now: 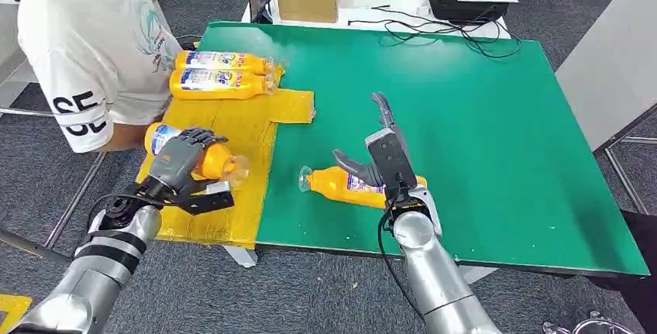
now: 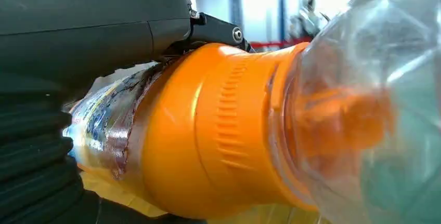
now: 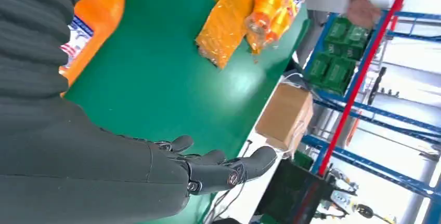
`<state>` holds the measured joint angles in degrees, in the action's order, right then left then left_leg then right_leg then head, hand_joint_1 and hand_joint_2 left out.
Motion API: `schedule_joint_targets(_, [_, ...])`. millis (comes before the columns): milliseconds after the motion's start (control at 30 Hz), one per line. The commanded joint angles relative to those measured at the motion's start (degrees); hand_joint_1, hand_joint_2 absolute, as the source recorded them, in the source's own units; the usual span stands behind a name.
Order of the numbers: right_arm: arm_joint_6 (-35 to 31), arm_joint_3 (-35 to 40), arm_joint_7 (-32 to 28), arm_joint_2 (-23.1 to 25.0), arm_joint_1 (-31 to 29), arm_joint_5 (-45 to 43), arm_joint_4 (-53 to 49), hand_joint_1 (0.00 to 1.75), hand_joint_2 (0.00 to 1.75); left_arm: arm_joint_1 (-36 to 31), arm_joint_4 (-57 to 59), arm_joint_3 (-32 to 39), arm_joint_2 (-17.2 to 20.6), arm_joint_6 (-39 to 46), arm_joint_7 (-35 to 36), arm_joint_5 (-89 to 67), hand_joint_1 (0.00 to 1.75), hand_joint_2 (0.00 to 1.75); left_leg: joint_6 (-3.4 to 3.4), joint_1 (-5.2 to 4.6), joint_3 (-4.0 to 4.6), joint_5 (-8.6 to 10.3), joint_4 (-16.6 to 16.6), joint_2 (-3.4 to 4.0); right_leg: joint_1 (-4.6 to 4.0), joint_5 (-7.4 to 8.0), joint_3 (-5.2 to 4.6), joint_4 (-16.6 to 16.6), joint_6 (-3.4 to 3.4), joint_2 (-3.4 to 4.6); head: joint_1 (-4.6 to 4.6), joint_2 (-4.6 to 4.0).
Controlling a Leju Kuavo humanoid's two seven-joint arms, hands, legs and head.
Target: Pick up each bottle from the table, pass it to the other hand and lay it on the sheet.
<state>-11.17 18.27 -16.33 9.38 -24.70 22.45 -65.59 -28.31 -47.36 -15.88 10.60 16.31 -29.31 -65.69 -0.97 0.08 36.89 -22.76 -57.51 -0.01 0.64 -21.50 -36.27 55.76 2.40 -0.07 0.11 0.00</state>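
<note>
Bottles remain the item under inspection: we find one gripped in the left hand [image 1: 180, 162], fingers wrapped over its labelled body, held over the near part of the yellow sheet [image 1: 249, 129]. This held bottle [image 1: 195, 157] has its clear cap pointing toward the green table [image 1: 480, 117]. We cannot tell whether it touches the sheet.

The right hand [image 1: 385, 148] is spread and holds nothing; it hovers well above a second bottle [image 1: 345, 185] lying on its side on the table, cap toward the sheet.

Risks, in our judgement: the held bottle is round and lies close to the sheet's near edge, so a release here could let it roll off the front. The second bottle could roll away if the right hand's fingers nudge it before closing.

Two laid bottles [image 1: 221, 73] occupy the sheet's far end, touching each other. A person [image 1: 85, 47] stands just beside that corner, restricting room on the left. Open sheet lies between the laid pair and the left hand. The table's right half is open; cables [image 1: 434, 36] lie at its far edge.
</note>
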Motion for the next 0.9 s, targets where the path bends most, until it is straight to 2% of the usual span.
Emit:
schedule_joint_targets(33, [1.09, 0.5, -0.05, -0.52, -3.8, -0.36, 3.52, 0.0, 1.75, -8.78, 16.04, -17.32, 3.37, 0.76, 2.39, -5.87, 1.75, 1.75, 0.06, 0.03, -0.3, -0.13, -0.02, -0.08, -0.03, -0.16, 0.32, 0.04, -0.07, -0.08, 0.0, 0.0])
schedule_joint_targets(367, [1.09, 0.5, -0.05, -0.52, -3.8, -0.36, 3.52, 0.0, 1.75, -8.78, 16.04, -17.32, 3.37, 0.76, 2.39, -5.87, 1.75, 1.75, 0.06, 0.05, -0.23, -0.14, -0.04, 0.0, -0.06, -0.13, 0.25, 0.05, -0.08, 0.0, 0.0, 0.0])
schedule_joint_targets(567, [1.54, 1.32, 0.26, -0.1, -3.34, -0.53, 4.17, 0.0, 1.75, -9.64, 17.47, -20.25, 2.68, 1.43, 2.34, -4.93, 1.75, 1.75, 0.05, 0.03, -0.17, -0.08, 0.0, -0.01, -0.04, -0.08, 0.19, 0.02, -0.06, -0.01, 0.0, 0.0])
schedule_joint_targets(700, [1.59, 1.79, -1.86, 0.02, -2.74, -0.89, 3.44, 0.0, 1.75, -11.26, 18.72, -25.55, 1.27, 3.83, 5.09, -8.21, 1.75, 1.75, 0.06, 0.06, -0.38, -0.17, -0.01, -0.13, -0.06, -0.2, 0.44, 0.02, -0.09, -0.11, -0.02, 0.0])
schedule_joint_targets(867, [2.97, 3.64, -0.66, -0.19, -3.04, -0.55, 2.55, 0.0, 1.75, -15.93, 22.01, -30.44, 0.63, -1.5, 5.24, -10.03, 1.75, 1.75, 0.06, 0.06, -0.32, -0.16, -0.05, -0.26, -0.06, -0.21, 0.4, 0.06, -0.09, -0.17, 0.0, 0.0])
schedule_joint_targets(900, [3.11, 3.8, -0.44, -0.23, -3.27, -0.63, 2.79, 0.0, 1.75, -16.51, 22.41, -30.31, 0.5, -2.03, 4.94, -8.81, 0.51, 1.75, 0.05, 0.06, -0.22, -0.11, -0.05, -0.22, -0.06, -0.14, 0.3, 0.04, -0.07, -0.14, -0.02, 0.0])
